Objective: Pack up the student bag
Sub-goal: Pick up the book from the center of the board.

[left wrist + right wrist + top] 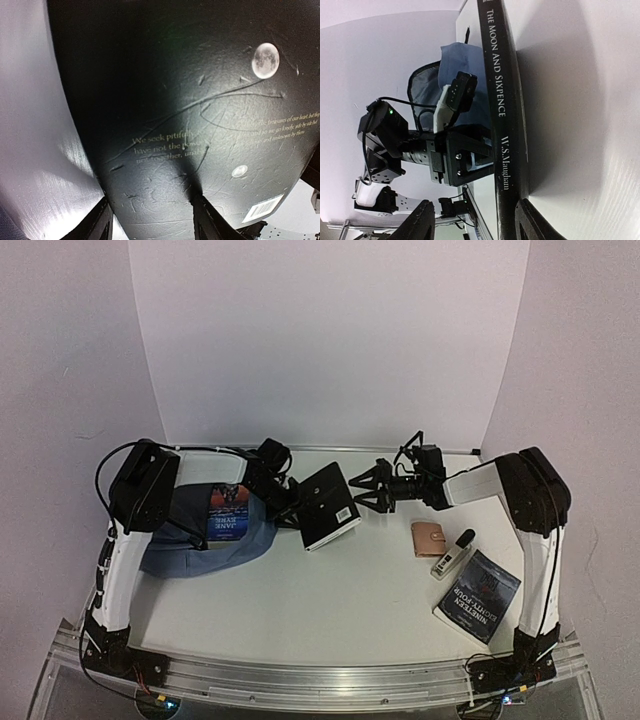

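Fingers from both arms meet at a black book (pixel 330 505) in the middle of the top view. The left fingers (pixel 97 225) lie against its scuffed back cover at the book's left edge; whether they clamp it I cannot tell. The right fingers (pixel 420 225) stand spread apart, with the book's spine between them at the bottom of the right wrist view. The student bag (pixel 200 550) lies at the left of the top view, under the left arm, with a blue paperback (pixel 228 512) on top of it. At the lower right of the white worktop (pixel 330 590) sit a tan wallet (pixel 432 538), a small capped bottle (pixel 452 554) just beside it, and a dark paperback (pixel 478 595).
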